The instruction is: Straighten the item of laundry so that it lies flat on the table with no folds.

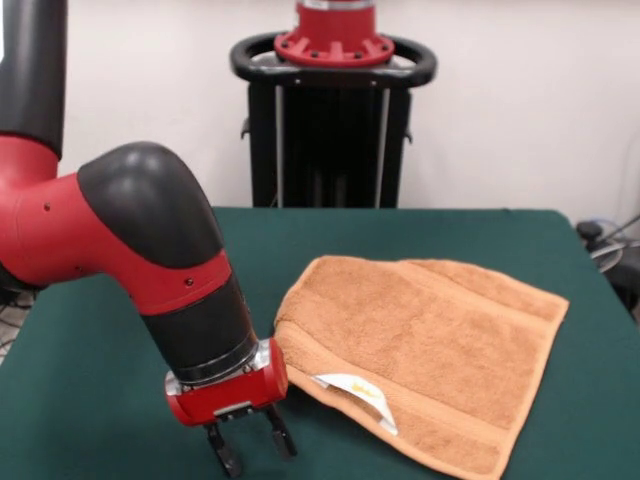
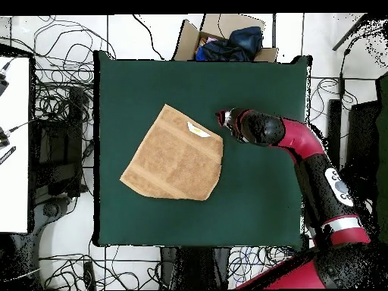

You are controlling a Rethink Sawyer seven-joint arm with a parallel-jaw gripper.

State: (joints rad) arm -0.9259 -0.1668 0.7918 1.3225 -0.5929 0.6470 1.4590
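Observation:
The orange-tan towel [image 1: 420, 340] lies on the green table [image 1: 100, 400], folded over on itself, with a white care tag [image 1: 355, 390] showing at its near edge. In the overhead view the towel [image 2: 176, 155] sits skewed near the table's [image 2: 258, 204] middle, its tag [image 2: 198, 131] at the upper right corner. My gripper [image 1: 250, 445] hangs just above the cloth-covered table beside the towel's near-left corner, its two black fingers apart and empty. From above, the gripper [image 2: 222, 117] is a short way right of the tag, not touching the towel.
The red and black arm [image 2: 303, 151] reaches in over the table's right side in the overhead view. A cardboard box with dark cloth [image 2: 227, 42] stands beyond the table's near edge. Cables cover the floor around the table.

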